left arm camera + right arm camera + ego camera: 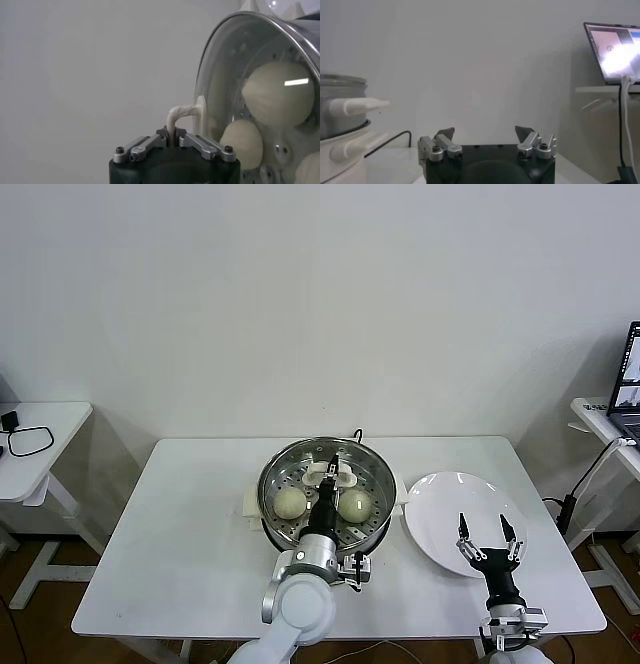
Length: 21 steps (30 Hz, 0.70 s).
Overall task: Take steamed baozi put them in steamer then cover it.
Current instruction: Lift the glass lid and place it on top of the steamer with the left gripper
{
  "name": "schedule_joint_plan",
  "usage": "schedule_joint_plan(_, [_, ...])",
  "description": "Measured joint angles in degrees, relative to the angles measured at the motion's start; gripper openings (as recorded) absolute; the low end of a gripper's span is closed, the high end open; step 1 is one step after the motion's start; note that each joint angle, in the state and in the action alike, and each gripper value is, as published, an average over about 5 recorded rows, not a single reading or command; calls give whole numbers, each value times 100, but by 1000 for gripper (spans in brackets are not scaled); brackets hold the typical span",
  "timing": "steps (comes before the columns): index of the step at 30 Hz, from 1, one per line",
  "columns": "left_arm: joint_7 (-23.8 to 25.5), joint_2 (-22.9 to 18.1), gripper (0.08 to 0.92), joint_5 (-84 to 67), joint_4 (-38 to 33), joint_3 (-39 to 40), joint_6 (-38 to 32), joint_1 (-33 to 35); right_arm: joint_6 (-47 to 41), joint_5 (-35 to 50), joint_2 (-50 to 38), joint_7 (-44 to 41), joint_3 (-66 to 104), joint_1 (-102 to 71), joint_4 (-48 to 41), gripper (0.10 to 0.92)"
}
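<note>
The steamer [275, 474] is a shiny steel pot on a white base at the table's middle. The cover [220, 75], a clear glass lid with a metal rim, lies over the pot's mouth. My left gripper [331, 474] is shut on the cover's white handle [182, 112]. Through the glass, two steamed baozi [290, 502] [355, 505] show in the head view and three in the left wrist view [277, 95]; the rest are hidden. I cannot tell whether the cover rests on the rim. My right gripper [486, 534] is open and empty above the plate's near edge.
A flat white plate [440, 504] lies right of the steamer, with nothing on it. The steamer's white side handle [355, 105] and black cord [390, 142] show in the right wrist view. A laptop [630, 374] stands on a side table at the far right.
</note>
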Motion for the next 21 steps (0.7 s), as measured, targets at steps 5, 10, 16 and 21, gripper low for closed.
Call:
schedule_joint_plan(5, [-6,10,189,15,27,-27,-20,-7,0,-1,-1,-4,-10,6,-8,823])
schedule_joint_plan(10, [-8,26,189,17,32,-40,-39,-4,1,-5,5,-7,-24,21,-26,823])
schedule_joint_plan(16, [-26,10,189,17,58,-70,-85,20,8,-6,2,-15,-23,30,-38,823])
schedule_joint_plan(21, [-56,36,231,17,14,-111,-139,72,15,-6,-6,-16,-13,27,-46,823])
